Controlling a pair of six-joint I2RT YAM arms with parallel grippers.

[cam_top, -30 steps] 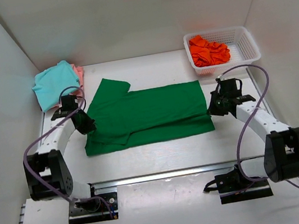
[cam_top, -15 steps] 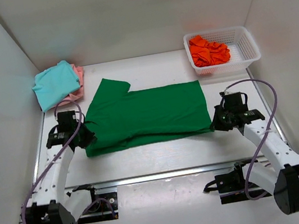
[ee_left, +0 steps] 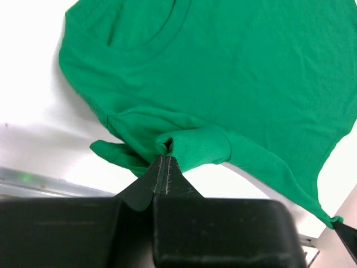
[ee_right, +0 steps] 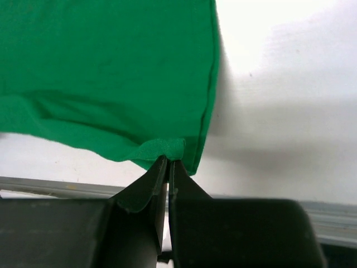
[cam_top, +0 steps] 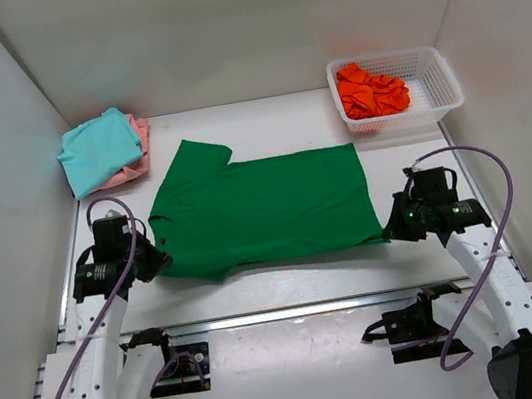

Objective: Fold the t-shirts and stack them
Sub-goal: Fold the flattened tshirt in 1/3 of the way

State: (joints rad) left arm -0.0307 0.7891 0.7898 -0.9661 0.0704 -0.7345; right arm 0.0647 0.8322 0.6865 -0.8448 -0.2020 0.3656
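Observation:
The dark green t-shirt (cam_top: 262, 208) lies spread on the table, neck to the left. My left gripper (cam_top: 152, 262) is shut on the shirt's near left sleeve fold, seen in the left wrist view (ee_left: 165, 155). My right gripper (cam_top: 390, 230) is shut on the shirt's near right hem corner, seen in the right wrist view (ee_right: 167, 157). The shirt's near edge is pulled toward me. A folded teal shirt (cam_top: 98, 149) lies on a pale pink shirt (cam_top: 140, 138) at the far left. The bright orange shirt (cam_top: 370, 89) is crumpled in the basket.
The white mesh basket (cam_top: 435, 82) stands at the far right corner. White walls enclose the table on three sides. A metal rail (cam_top: 294, 310) runs along the table's near edge, with both arm bases behind it.
Both grippers have moved toward the near edge with the green shirt's near edge in them, unfolding the doubled near strip and dragging the cloth nearer.

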